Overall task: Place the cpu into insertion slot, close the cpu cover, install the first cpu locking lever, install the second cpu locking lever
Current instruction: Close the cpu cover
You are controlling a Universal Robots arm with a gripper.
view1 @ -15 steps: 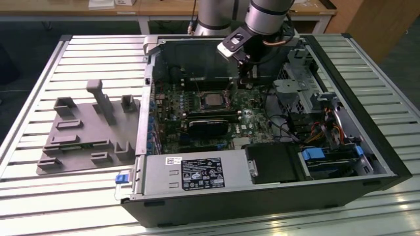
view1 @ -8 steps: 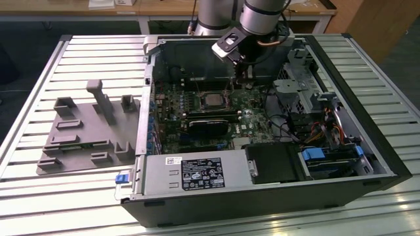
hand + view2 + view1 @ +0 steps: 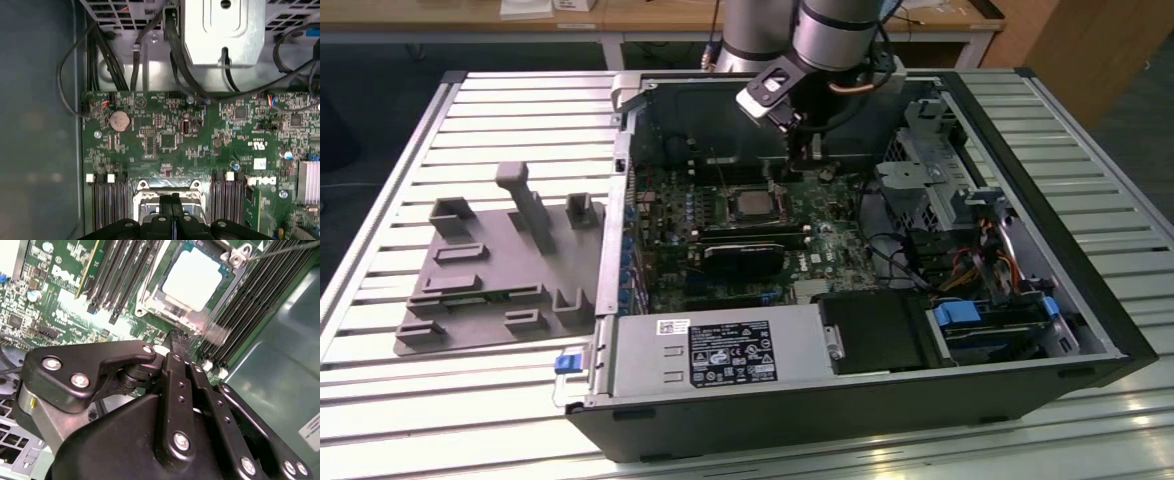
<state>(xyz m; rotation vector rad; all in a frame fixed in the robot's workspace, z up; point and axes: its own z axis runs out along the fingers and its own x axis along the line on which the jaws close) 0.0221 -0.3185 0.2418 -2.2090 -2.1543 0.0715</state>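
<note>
The cpu (image 3: 751,205) sits flat in the insertion slot (image 3: 141,199), silver-grey top up, on the green motherboard (image 3: 664,205) inside the open computer case (image 3: 854,425), which lies on the slatted desk (image 3: 480,400). A grey fixture (image 3: 480,290) rests on the desk at the exterior view's left. The gripper (image 3: 176,337) hangs at the right edge of the socket in the exterior view, and its 2 fingers (image 3: 172,390) are pressed together with nothing visible between them. In the second wrist view the silvery cpu cover (image 3: 150,300) appears to lie down around the chip, between 2 banks of memory slots (image 3: 125,270), though I cannot tell whether it is latched. A thin metal rod (image 3: 285,248), probably a locking lever, runs away from one socket corner. By my judgement the chip is light, rigid and smooth-topped, so it would slip under a pinch on its faces. It is best taken by opposite edges, because the contacts beneath it are fragile. The cover looks like thin, stiff sheet metal, best pushed at its free edge.
</note>
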